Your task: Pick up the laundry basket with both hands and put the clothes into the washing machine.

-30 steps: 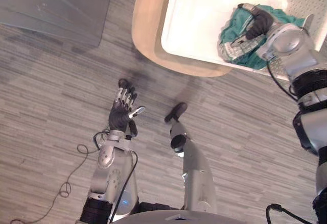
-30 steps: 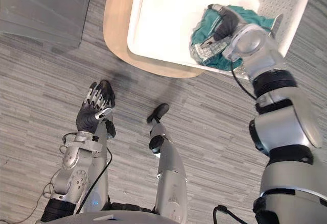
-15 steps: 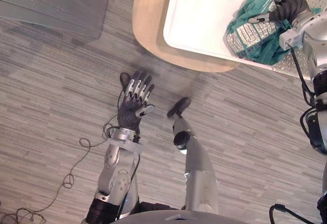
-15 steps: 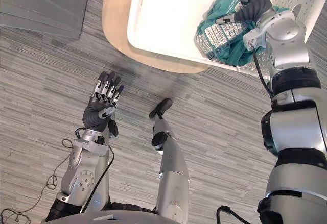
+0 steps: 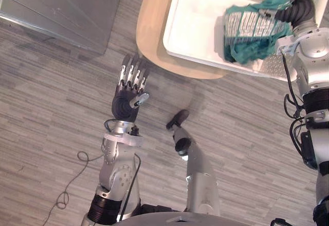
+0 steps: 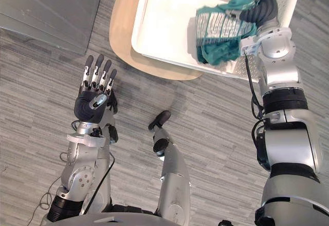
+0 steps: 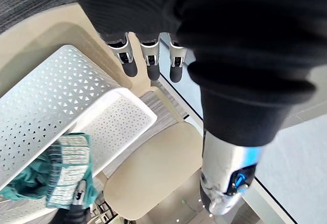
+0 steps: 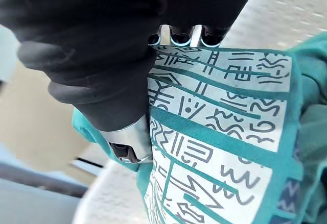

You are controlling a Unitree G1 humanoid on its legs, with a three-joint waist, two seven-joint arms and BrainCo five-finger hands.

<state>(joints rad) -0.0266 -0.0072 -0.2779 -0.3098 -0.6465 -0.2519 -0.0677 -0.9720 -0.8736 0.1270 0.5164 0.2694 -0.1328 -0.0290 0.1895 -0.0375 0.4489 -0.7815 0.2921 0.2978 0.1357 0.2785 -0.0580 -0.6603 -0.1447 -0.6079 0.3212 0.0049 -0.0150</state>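
Right hand (image 6: pixel 261 9) is clenched round the teal patterned garment (image 6: pixel 221 28), inside the white laundry basket (image 6: pixel 164 25) on the wooden table (image 6: pixel 121 40), I think. Left hand (image 6: pixel 88 105) is spread, fingers straight, above the floor.

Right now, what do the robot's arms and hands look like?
Both arms are shiny silver-grey, made of rounded parts with black ribbed rings between them. The left hand and right hand wear dark ribbed covers like gloves, with silver fingers ending in dark tips.
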